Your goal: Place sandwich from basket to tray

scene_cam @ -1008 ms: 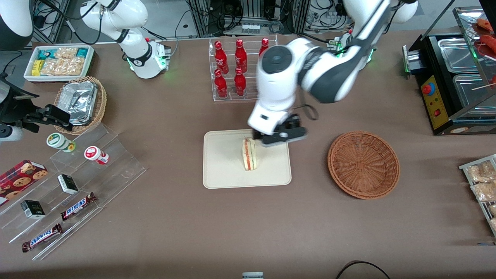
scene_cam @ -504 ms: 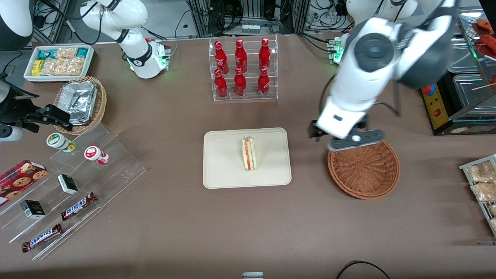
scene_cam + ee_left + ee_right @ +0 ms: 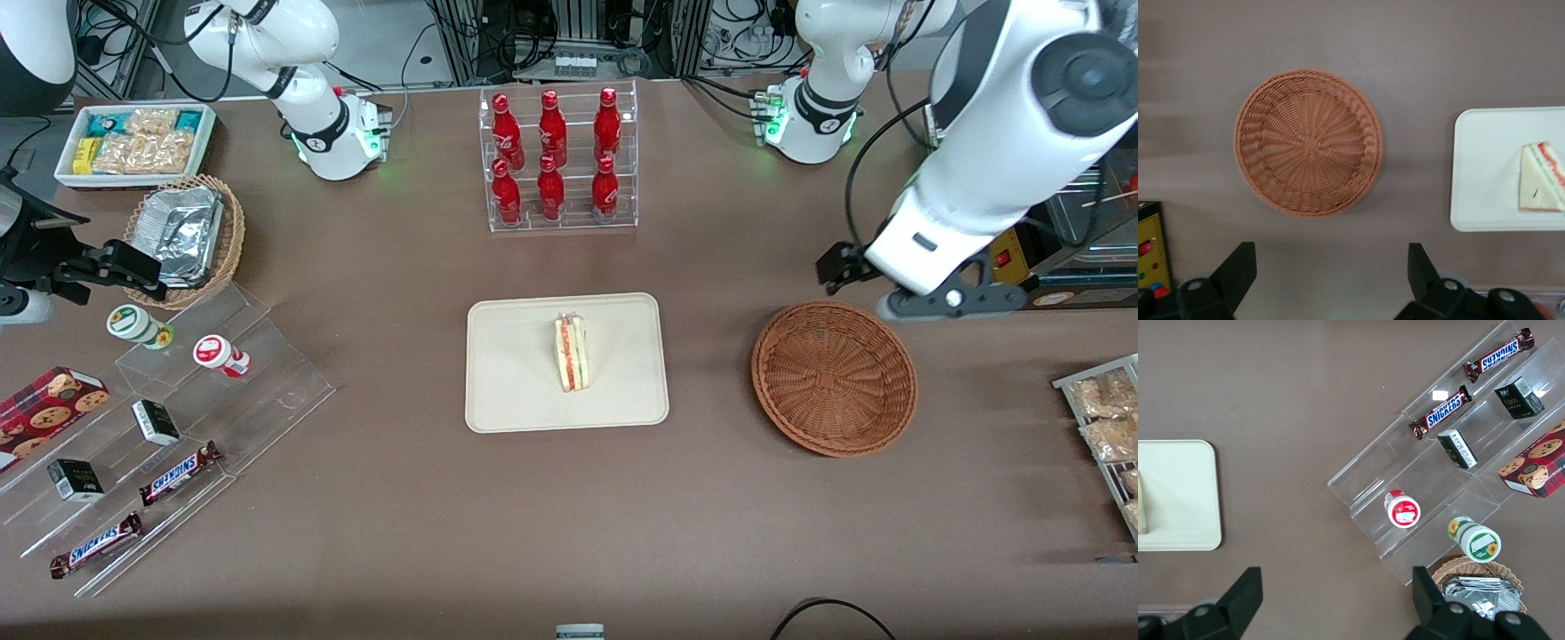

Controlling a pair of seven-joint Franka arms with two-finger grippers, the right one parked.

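The sandwich (image 3: 572, 354), a pale wedge with red and green filling edges, lies on the cream tray (image 3: 524, 400) near its middle. The reddish-brown wicker basket (image 3: 834, 378) beside the tray holds nothing. My gripper (image 3: 933, 300) hangs raised over the table, a little farther from the front camera than the basket and toward the working arm's end. The left wrist view looks down on the basket (image 3: 1308, 141), the tray (image 3: 1478, 173) and the sandwich (image 3: 1540, 179), with my gripper (image 3: 1330, 277) open and nothing between its fingers.
A clear rack of red bottles (image 3: 556, 160) stands farther back than the tray. A black appliance (image 3: 1022, 222) sits close to my arm, with snack packets (image 3: 1107, 418) nearer the camera. Acrylic steps with snacks (image 3: 178, 400) and a foil-filled tan basket (image 3: 187, 236) lie toward the parked arm's end.
My gripper left the sandwich on the tray, swept over the basket and rose toward the working arm's end. The sandwich has stayed put.
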